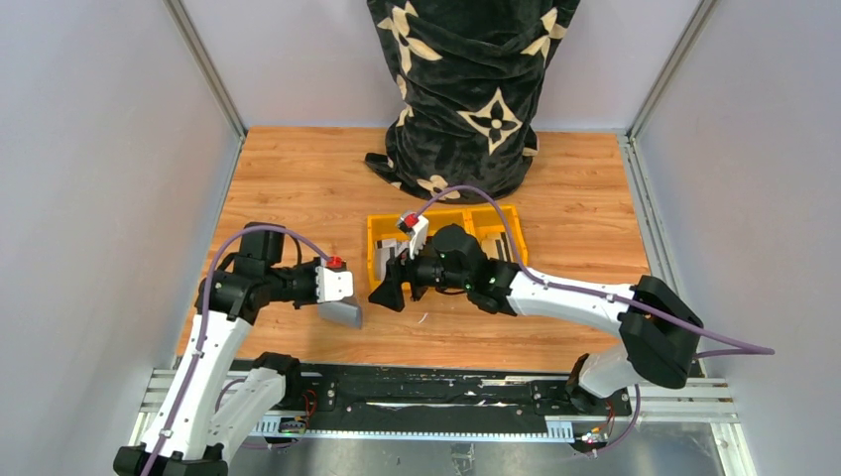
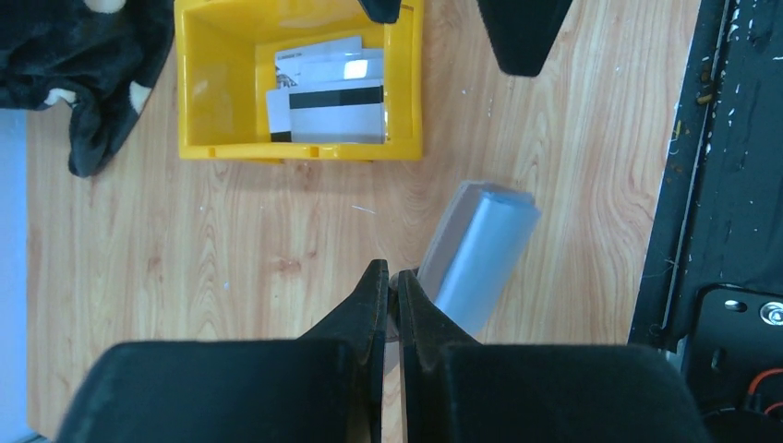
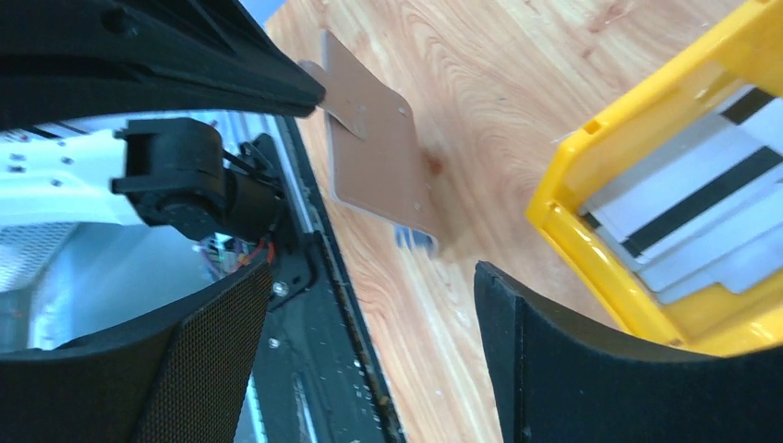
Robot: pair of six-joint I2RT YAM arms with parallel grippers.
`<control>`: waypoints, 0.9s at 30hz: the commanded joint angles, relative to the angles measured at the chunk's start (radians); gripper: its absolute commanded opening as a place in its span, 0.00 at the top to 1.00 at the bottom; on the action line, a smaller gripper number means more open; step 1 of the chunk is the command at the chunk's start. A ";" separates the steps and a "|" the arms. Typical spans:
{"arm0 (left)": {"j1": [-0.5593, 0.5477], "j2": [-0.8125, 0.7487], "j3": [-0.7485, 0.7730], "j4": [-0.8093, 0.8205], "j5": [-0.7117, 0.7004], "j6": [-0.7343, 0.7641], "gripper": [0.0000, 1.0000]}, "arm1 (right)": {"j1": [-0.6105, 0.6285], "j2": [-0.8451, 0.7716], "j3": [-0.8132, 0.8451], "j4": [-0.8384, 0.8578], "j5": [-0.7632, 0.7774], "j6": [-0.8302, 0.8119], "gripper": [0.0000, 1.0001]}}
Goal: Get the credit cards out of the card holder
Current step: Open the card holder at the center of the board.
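Note:
My left gripper (image 2: 389, 277) is shut on the small tab of the card holder (image 2: 480, 245) and holds it tilted well above the wood. The holder looks grey-blue in the left wrist view and taupe-brown in the right wrist view (image 3: 379, 157). In the top view it hangs under the left gripper (image 1: 349, 299). A blue-grey edge (image 3: 415, 238) peeks from the holder's lower end. Several credit cards (image 2: 328, 106) lie in the left compartment of the yellow tray (image 2: 198, 92). My right gripper (image 3: 369, 360) is open and empty, just right of the holder, between it and the tray.
A black cloth with beige flowers (image 1: 466, 89) stands behind the yellow tray (image 1: 375, 233). The black rail (image 1: 426, 397) runs along the table's near edge. Grey walls close in both sides.

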 commanded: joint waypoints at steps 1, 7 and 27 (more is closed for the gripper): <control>-0.007 -0.010 0.054 0.000 0.038 0.020 1.00 | 0.043 -0.064 -0.064 0.051 0.071 -0.188 0.15; -0.007 -0.003 0.146 -0.040 0.088 -0.027 1.00 | 0.091 -0.040 -0.056 0.159 0.053 -0.374 0.14; -0.010 -0.034 0.317 -0.073 0.233 -0.235 0.70 | 0.213 0.086 0.173 0.154 0.277 -0.662 1.00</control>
